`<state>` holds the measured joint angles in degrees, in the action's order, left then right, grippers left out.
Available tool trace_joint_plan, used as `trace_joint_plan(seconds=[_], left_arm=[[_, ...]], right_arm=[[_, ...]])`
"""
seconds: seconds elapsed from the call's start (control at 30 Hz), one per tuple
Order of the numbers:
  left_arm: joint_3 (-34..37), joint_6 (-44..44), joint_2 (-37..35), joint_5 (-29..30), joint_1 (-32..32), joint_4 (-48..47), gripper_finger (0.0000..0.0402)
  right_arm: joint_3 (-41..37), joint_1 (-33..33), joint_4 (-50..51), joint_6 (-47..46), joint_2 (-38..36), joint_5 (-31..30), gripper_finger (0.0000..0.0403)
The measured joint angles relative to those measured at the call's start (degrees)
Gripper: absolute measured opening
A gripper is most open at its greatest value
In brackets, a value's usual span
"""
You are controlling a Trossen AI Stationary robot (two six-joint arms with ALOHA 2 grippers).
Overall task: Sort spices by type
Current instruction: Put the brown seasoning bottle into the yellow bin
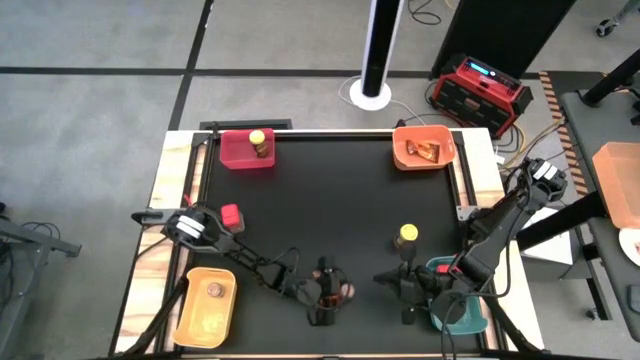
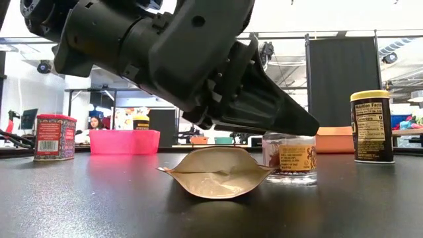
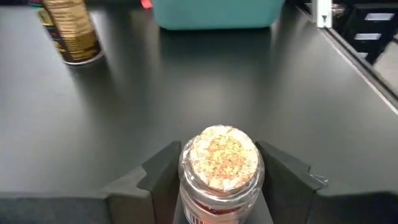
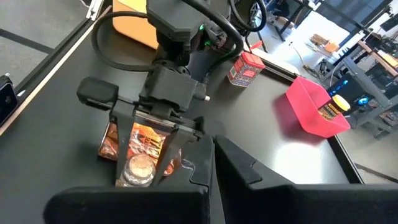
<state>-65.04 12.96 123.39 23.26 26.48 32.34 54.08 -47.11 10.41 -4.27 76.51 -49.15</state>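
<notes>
Left gripper (image 1: 345, 293): my fingers flank the cork-topped jar (image 3: 219, 163), pinching it on the bench (image 1: 330, 200).
Right gripper (image 1: 385, 279): its fingers are closed.
Packet (image 2: 215, 173): flat, just beside the jar.

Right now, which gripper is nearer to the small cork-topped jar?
Left. The left gripper has its fingers on either side of the cork-topped jar, low on the table beside a flat packet. The right gripper sits apart to the jar's right, near the teal bin.

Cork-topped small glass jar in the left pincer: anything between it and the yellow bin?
A flat packet on the table. Between the cork-topped small glass jar in the left pincer and the yellow plastic bin, the packet and that arm's own links show.
</notes>
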Motion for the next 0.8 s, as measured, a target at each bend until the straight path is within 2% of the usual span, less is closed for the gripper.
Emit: trace_joint_plan(seconds=[0.23,0.47,0.6,0.8], left_arm=[[0.0,-2.73,-0.76,0.82,-0.13,2.21,0.0175],[0.0,-6.47,-5.96,0.7,0.05,2.03,0.0175],[0.0,-7.88,-11.06,0.21,1.32,-2.29,0.0175],[0.0,-7.36,-20.67,0.23,4.67,-13.86,0.0175]], right_arm=[[0.0,0.0,0.0,0.46,0.0,-0.17,0.0009],[0.0,0.24,0.07,0.42,0.0,-1.48,0.0009],[0.0,1.25,0.59,0.42,0.0,-5.24,0.0009],[0.0,5.22,2.59,0.24,-0.02,-4.62,0.0009]])
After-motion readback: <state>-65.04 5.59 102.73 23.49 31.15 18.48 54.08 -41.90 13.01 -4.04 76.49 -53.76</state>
